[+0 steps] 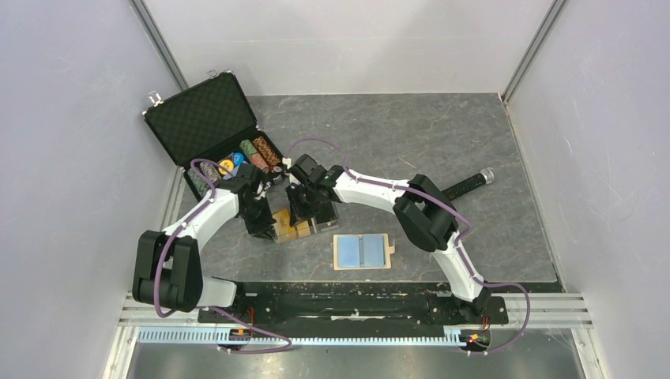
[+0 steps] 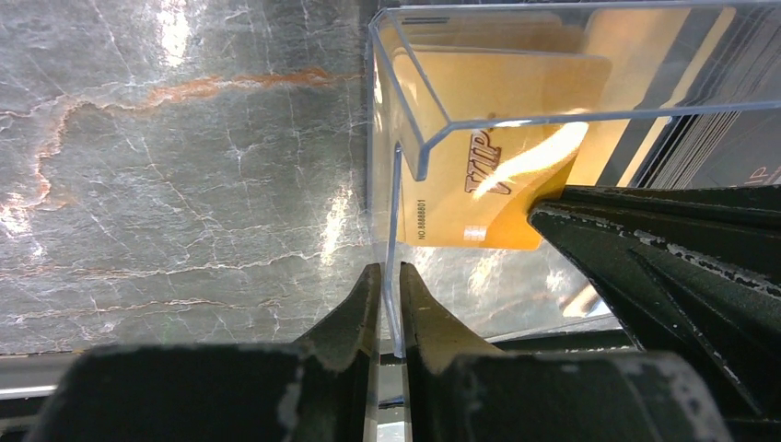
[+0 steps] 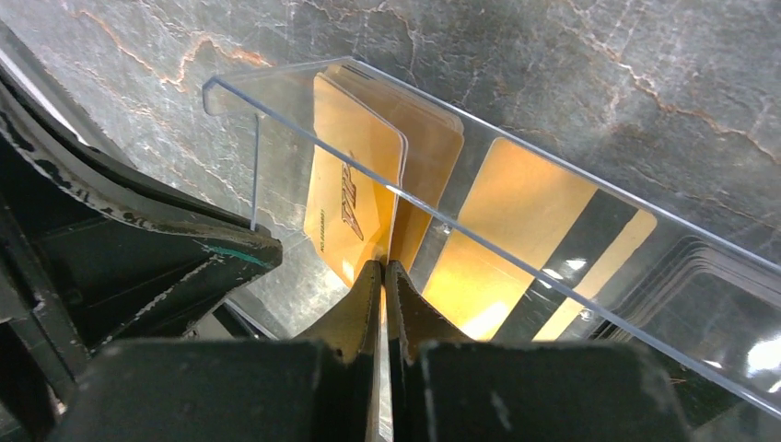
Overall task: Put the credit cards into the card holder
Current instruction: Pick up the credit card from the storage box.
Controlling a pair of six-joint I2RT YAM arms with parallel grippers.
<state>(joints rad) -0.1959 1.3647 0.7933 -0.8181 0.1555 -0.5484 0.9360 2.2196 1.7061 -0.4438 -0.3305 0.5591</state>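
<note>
At the clear box (image 2: 402, 120)
Left hand (image 2: 389, 304) pinches its wall — right hand (image 3: 382, 285), at three o'clock, pinches a gold card (image 3: 355, 193).

Warm gold against cold grey.
The table (image 2: 184, 184) is dark grey, marbled with white veins and one rust-orange streak. The cards (image 2: 516, 83) in the clear box (image 2: 410, 138) are orange-gold with brown lettering and small dark numbers, and one back carries a black stripe. The card holder (image 1: 363, 251) is tan at the rim and light blue inside. The case (image 1: 207, 118) is black with a dimpled lining, and its chips (image 1: 251, 156) are striped green, red-brown, blue and yellow. The walls (image 1: 71, 158) are pale lilac-grey.
</note>
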